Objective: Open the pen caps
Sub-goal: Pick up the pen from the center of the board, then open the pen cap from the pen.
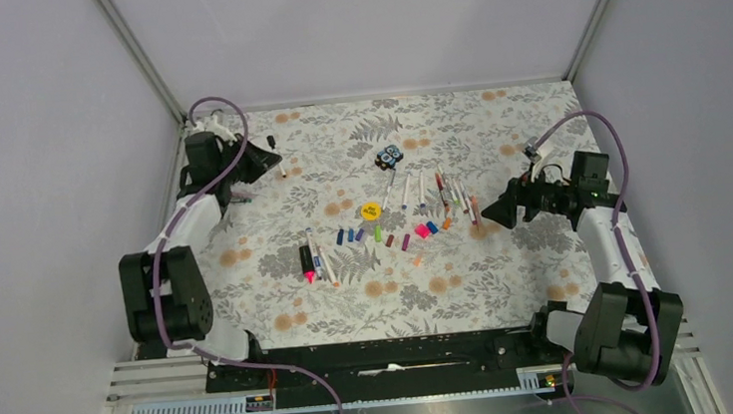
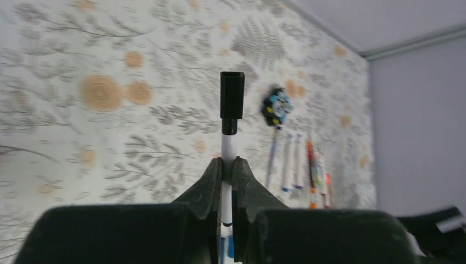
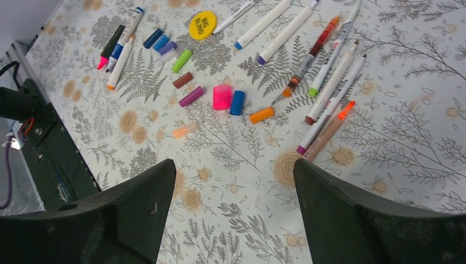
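1. The left pincer (image 2: 231, 169), at ten o'clock on the floral-patterned bench (image 1: 401, 304), is clenched around a thin white marker pen (image 2: 228, 146) with its black plastic cap (image 2: 232, 94) still on.
2. The right pincer (image 3: 233, 165), at three o'clock, hangs released above the bench.
3. Near the centre lie loose coloured plastic caps (image 3: 222, 97), with more thin white pens (image 3: 329, 71) fanned at one o'clock of them.

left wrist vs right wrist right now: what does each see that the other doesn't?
Left wrist only: the left jaws shut on a white pen with its black cap on, and the black-and-blue block beyond.
Right wrist only: the right jaws open and empty, the loose caps, the yellow disc and the pink-and-black highlighter.
Both: the row of pens lying on the floral tablecloth.
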Robot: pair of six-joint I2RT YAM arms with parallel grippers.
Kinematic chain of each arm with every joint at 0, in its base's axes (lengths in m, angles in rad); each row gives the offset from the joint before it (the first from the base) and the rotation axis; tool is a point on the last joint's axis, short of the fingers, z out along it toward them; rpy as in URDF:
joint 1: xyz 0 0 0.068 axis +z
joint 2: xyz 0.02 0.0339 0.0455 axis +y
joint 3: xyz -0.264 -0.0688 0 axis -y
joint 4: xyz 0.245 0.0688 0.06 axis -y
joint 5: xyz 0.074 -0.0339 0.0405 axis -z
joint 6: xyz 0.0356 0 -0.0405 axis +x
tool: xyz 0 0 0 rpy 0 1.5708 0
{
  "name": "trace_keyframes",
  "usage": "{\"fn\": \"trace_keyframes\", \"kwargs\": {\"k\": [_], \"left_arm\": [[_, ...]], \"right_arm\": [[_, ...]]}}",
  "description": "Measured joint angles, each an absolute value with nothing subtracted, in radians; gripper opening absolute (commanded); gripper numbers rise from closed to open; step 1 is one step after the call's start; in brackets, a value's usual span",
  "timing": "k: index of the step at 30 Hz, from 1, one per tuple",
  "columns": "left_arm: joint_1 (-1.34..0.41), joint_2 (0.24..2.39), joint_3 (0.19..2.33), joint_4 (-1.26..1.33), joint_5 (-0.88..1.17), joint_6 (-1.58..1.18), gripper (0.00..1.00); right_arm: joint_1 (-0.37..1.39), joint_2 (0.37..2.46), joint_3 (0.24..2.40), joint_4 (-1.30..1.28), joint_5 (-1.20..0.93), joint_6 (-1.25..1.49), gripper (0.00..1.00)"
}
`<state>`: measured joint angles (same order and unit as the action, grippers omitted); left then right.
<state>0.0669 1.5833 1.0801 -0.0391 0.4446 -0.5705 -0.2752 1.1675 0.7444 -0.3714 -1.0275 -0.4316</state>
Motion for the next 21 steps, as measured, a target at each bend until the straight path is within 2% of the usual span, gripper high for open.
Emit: {"fn": "trace_keyframes", "kwargs": {"k": [5,9,16,21], "left_arm": [[0.018,1.446,0.817,0.316,0.611,-0.763,0.0],[-0.121,1.376,0.658,0.552,0.651,-0.897,0.02],[-0.405,1.279,0.6,0.803,0.581,-0.971,0.04],[-0.562,1.278,0.6,0.923,0.473,-0.977,0.04]], "right_arm": [[-0.275,1.149,0.731,-0.373,-1.126,-0.438,0.91],[-0.267,1.131,0.732,-0.389,-1.208,-0.442,0.91],[-0.149,1.128,0.825,-0.506,-1.278,-0.431,0.9],[-0.043,1.127,0.844,-0.368,-1.34,-0.175,0.89]]}}
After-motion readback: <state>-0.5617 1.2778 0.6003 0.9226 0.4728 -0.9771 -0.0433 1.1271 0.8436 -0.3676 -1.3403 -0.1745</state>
